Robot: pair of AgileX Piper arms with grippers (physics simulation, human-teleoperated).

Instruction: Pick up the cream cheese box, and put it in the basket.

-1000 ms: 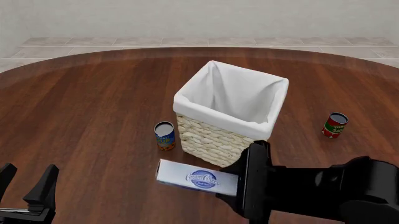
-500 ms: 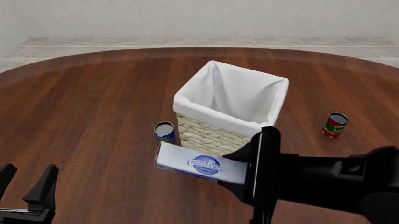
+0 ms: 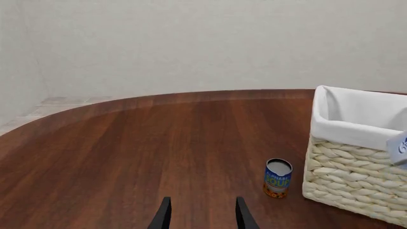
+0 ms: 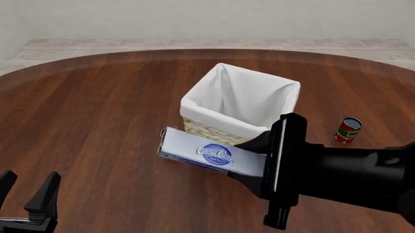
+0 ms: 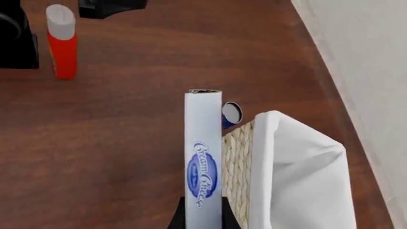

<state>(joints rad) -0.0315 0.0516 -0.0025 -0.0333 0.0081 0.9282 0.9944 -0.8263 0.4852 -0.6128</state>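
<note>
Currently the right gripper [image 4: 263, 167] pinches one end of the box [image 4: 213, 156], held in the air just beside the basket [image 4: 224, 138]. Left gripper [image 4: 27, 195] spread, holding nothing, low over the table [image 4: 97, 111].

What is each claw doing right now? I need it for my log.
Left claw: open, holding nothing.
Right claw: closed on the box.

cream cheese box [image 4: 213, 155] higher, nearer basket [image 4: 285, 99] rim

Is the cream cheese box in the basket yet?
Not yet. The right gripper holds the cream cheese box in the air beside the basket, outside its near rim; the liner inside looks empty.
</note>
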